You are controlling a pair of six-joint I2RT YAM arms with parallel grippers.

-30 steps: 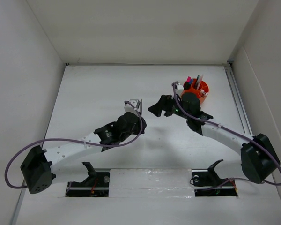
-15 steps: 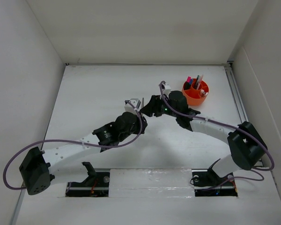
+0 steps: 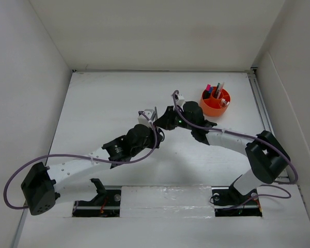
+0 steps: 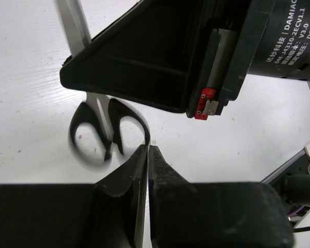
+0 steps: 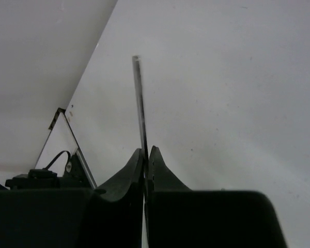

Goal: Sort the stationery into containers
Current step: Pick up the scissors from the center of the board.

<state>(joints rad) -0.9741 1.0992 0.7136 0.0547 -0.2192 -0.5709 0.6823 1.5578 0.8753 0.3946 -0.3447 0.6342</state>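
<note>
Robotics lab test cell, pretty clearly: a white table (image 3: 103, 98) is boxed in by plain white panels (image 3: 26, 77), and a left arm (image 3: 77, 165) and right arm (image 3: 232, 138) are bolted along its near edge.

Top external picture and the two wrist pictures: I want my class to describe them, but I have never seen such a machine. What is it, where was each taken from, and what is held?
It is a robot: a left arm and a right arm bolted to a white table, each ending in a two-fingered claw. The wide picture looks down from above and behind them. The other two come from a small camera on each wrist. An orange pot with pens in it stands on the table. The arms meet mid-table at black-handled scissors. The right claw is closed on their thin blade. The left claw is shut, its tips at a handle loop; whether it pinches that loop is unclear.
</note>
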